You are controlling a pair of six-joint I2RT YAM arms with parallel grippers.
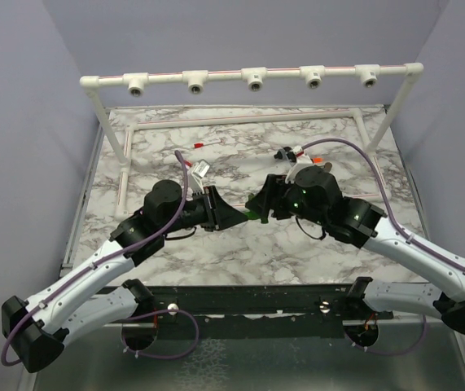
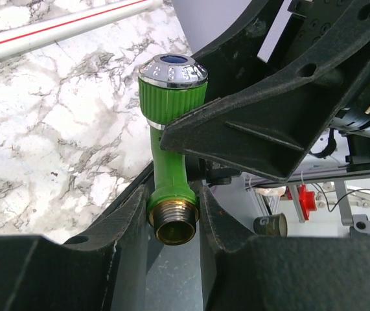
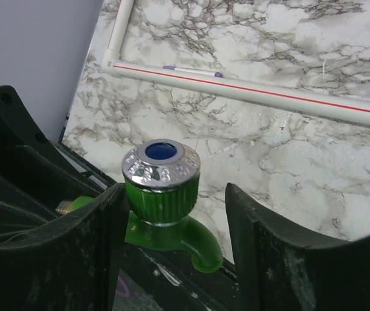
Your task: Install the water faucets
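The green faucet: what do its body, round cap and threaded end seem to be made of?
The curved green faucet body looks like moulded plastic, smooth and slightly glossy. Its round cap shines mirror-like silver with dimples, probably chrome plating, around a blue insert. The threaded end is dull yellow, like brass, perhaps only a coating.

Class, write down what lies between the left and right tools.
The green faucet: threaded end in the left tool, knob between the right tool's fingers; both wrist views show it.
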